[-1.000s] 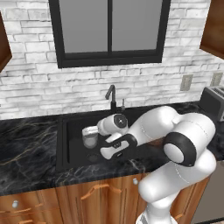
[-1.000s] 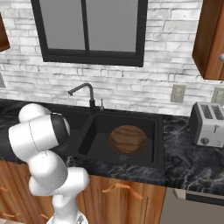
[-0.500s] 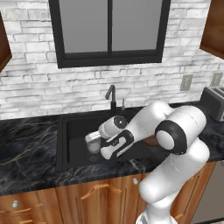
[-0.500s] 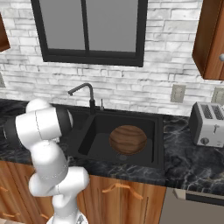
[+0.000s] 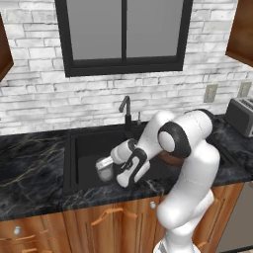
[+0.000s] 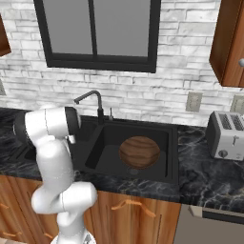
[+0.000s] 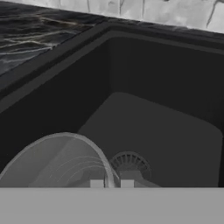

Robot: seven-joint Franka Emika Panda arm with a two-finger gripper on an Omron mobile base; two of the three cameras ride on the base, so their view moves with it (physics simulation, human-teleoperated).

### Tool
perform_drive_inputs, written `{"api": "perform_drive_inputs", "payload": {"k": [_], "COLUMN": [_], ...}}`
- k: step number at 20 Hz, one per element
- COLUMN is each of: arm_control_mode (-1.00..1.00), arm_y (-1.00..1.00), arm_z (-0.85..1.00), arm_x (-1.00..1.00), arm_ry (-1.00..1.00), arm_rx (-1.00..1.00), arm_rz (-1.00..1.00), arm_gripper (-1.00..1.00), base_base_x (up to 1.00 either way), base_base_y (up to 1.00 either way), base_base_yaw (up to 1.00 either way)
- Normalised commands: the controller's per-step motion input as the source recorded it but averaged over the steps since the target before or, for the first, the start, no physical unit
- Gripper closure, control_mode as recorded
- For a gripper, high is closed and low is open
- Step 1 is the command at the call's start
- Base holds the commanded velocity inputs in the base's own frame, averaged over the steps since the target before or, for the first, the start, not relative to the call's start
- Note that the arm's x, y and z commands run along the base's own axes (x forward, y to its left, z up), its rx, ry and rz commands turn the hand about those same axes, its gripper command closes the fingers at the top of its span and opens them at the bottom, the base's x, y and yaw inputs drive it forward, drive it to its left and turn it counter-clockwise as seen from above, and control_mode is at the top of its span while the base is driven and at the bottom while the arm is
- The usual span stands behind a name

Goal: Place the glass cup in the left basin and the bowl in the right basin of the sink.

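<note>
Reaching down into the left basin (image 5: 89, 148) of the sink (image 5: 69, 163), the white arm bends low over the front edge of the dark marble bench (image 5: 29, 168). The tool (image 5: 106, 167) is at the end of it, inside this basin, and its two fingers are closed on the rim of the glass cup (image 5: 104, 169). The cup is a small greyish-clear tumbler, and it is tilted in the grip, with its mouth turned to one side. I cannot tell if its bottom touches the basin floor. From the camera on the hand, the cup wall (image 7: 65, 162) curves just beside the finger tips (image 7: 96, 183), which pinch it between them, and the round drain (image 7: 129, 165) of the basin lies just behind on the black floor. The bowl (image 6: 139, 151) is in the right basin (image 6: 157, 138). It is wide, brown and wooden, it sits upright on the basin floor and it takes only part of the width. The black curved faucet (image 6: 90, 101) stands behind the sink, near the divider, and a silver toaster (image 6: 227, 135) stands on the bench well apart to the right, below two wall outlets.
</note>
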Motion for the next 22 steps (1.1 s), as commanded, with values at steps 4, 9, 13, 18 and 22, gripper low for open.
{"api": "perform_drive_inputs", "payload": {"k": [4, 9, 13, 18, 22], "arm_control_mode": [-1.00, -1.00, -1.00, -1.00, -1.00], "arm_y": [0.00, 0.00, 0.00, 0.00, -0.04], "arm_z": [-0.48, -0.46, -0.29, -0.07, 0.00], "arm_x": [0.15, 0.16, 0.18, 0.05, 0.00], "arm_ry": [0.00, 0.00, 0.00, 0.00, -0.01], "arm_rx": [0.00, -0.01, -0.04, -0.04, -0.04], "arm_rz": [0.10, 0.10, 0.09, 0.07, 0.06], "arm_gripper": [1.00, 1.00, -1.00, -1.00, -1.00], "base_base_x": [0.00, 0.00, 0.00, 0.00, 0.00], "base_base_y": [0.00, 0.00, 0.00, 0.00, 0.00], "base_base_yaw": [0.00, 0.00, 0.00, 0.00, 0.00]}}
